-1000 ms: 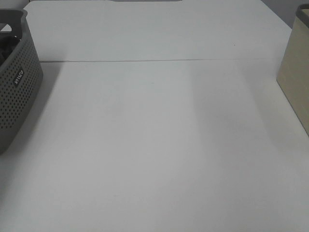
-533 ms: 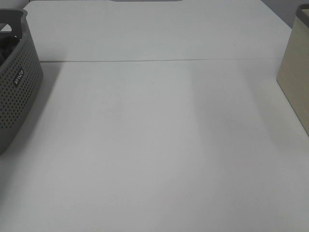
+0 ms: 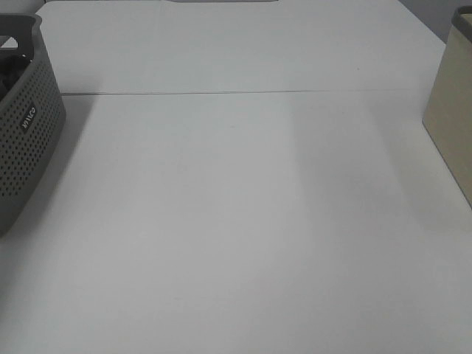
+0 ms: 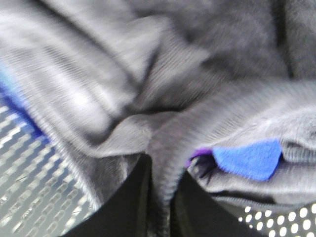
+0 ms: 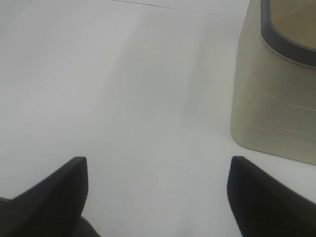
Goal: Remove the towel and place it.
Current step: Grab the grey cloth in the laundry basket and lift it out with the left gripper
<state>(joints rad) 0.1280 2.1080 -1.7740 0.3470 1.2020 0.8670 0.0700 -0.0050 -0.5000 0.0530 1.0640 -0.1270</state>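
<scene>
The left hand [image 4: 163, 169] has its two black fingers [image 4: 129, 202] drawn almost together, nipping a raised ridge of the towel [image 4: 163, 74] between them. The towel is dark charcoal-grey cloth with a fine ribbed, looped surface, bunched into soft folds and deep creases that fill nearly the whole left wrist view, much of it blurred. It lies crumpled, so its long axis and the way it points cannot be told; only the pinched ridge runs straight away from the fingers. A bright blue piece [image 4: 249, 159] of something peeks out from under a fold just beside the grip. The towel sits in the grey perforated basket [image 3: 29, 133], whose holed wall shows around it and which stands at the left edge of the white bench [image 3: 236, 221].

The right hand [image 5: 158, 190] hangs with its fingers spread wide and nothing between them, over bare bench, near a beige bin [image 5: 276, 98] at the right edge.
</scene>
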